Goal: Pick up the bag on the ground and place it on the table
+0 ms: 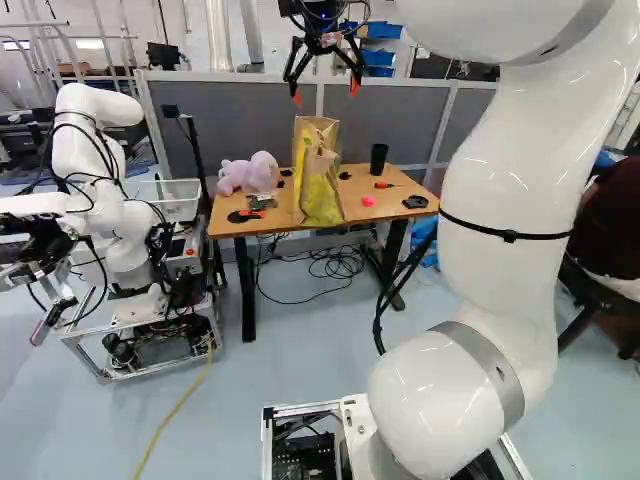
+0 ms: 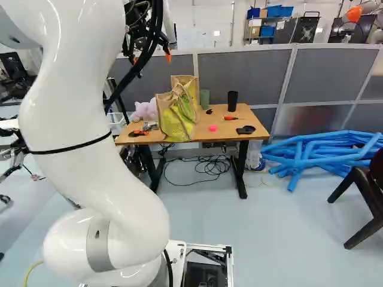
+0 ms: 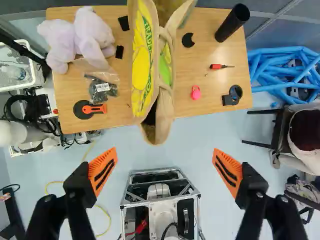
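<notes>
Bag (image 1: 320,190) seems placed on the worktop (image 3: 210,50); the pincer (image 3: 164,154), spread higher up, may just need to be pulled away.

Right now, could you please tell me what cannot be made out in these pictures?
- Inside of the bag: wrist view, shadowed between its sides.
- Far end of the bag: wrist view, cut off by the edge.
- Green container: left base view, hidden behind the bag.
- Pouch label: wrist view, too small.
</notes>
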